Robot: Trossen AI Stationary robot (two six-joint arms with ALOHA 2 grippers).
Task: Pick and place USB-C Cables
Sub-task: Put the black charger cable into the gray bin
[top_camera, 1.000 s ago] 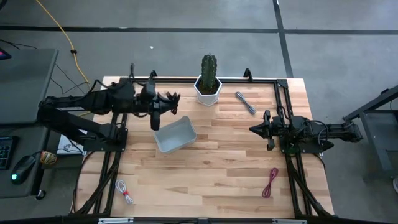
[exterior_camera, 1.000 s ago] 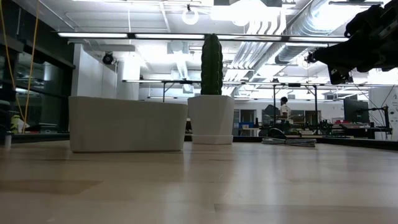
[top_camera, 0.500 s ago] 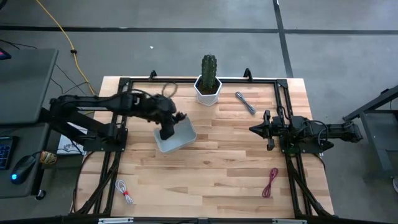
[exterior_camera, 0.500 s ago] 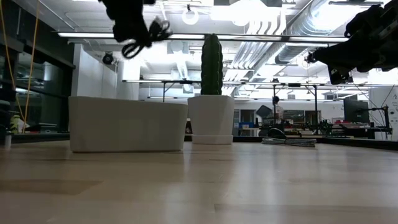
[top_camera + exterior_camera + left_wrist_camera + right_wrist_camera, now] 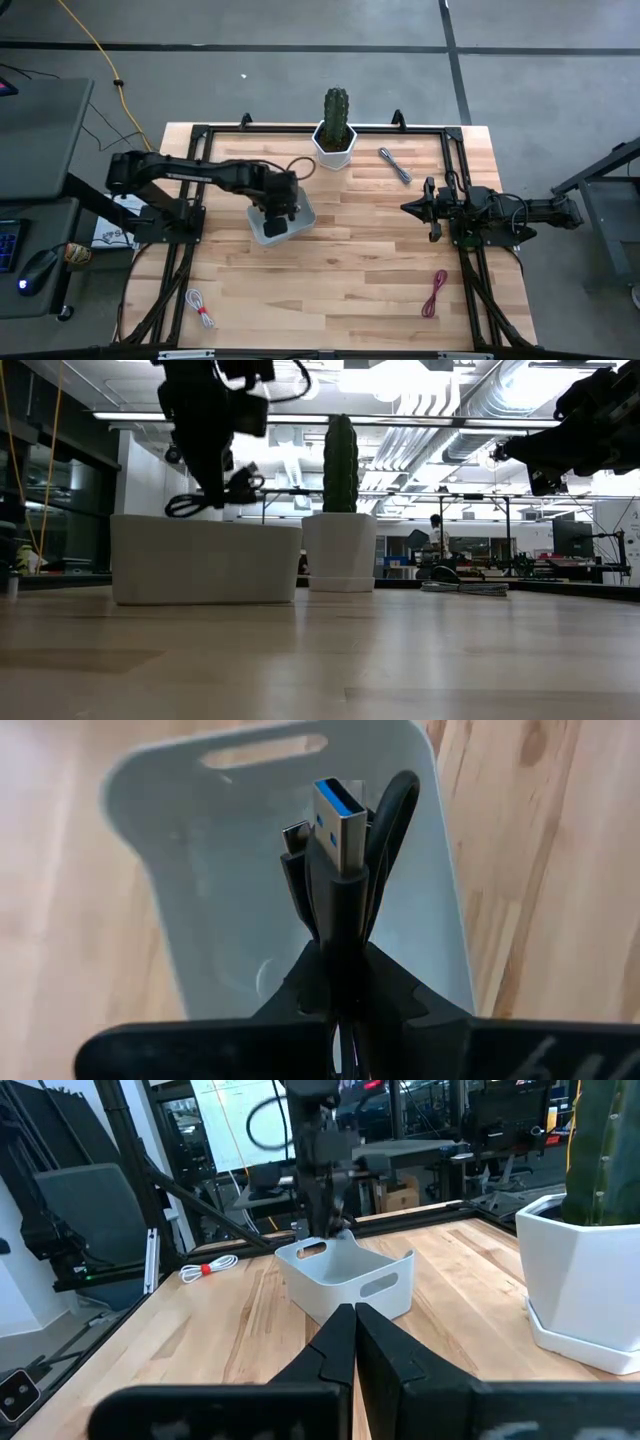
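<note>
Left gripper (image 5: 338,975) clamped on black USB-C cable (image 5: 340,860), hanging directly over white bin (image 5: 297,213). Right gripper (image 5: 432,209), fingers together, idles at bin's 3 o'clock, well apart.

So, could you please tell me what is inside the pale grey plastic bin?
The pale grey plastic bin looks empty where its floor shows. The left gripper, shut on the black USB cable bundle above it, hides part of the floor.

black cable (image 5: 345,870) gripped above bin, grey cable (image 5: 394,164), dark red cable (image 5: 435,293), white-red cable (image 5: 200,308) on table
</note>
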